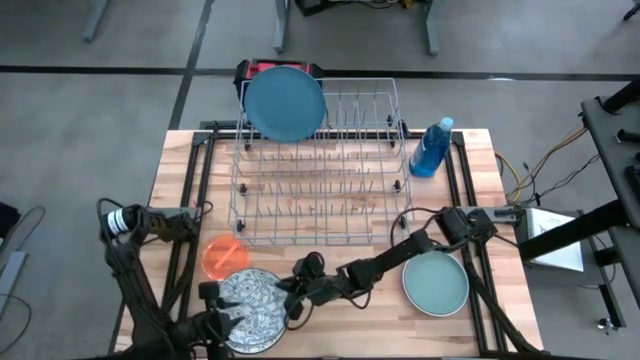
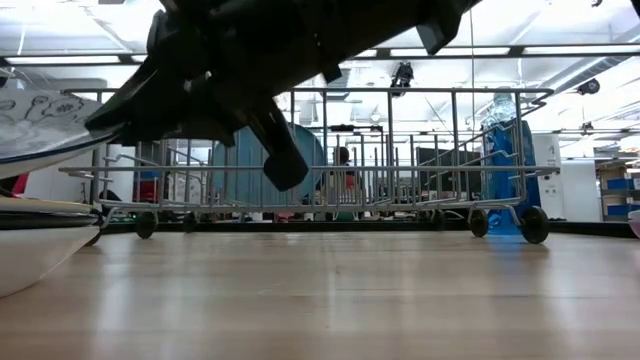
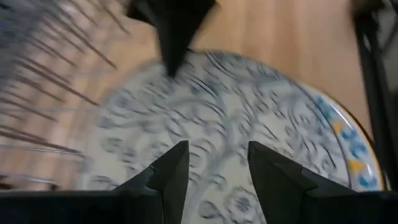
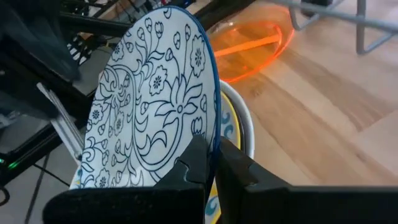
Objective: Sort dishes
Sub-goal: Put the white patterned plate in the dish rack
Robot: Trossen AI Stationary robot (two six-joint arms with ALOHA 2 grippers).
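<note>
At the table's near-left corner, the right gripper [image 4: 210, 163] is clamped on the rim of the patterned plate [image 4: 152, 99], tilting it off the stack with the left gripper [image 3: 214, 171] open over it, the wire rack [image 1: 320, 165] lying farther back.

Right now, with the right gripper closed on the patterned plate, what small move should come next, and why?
Probably lift a little. The right gripper pinches the rim of the patterned plate, already tilted up off the white plate below. The left gripper hovers open above it, so raising it slowly toward the rack seems safest.
</note>
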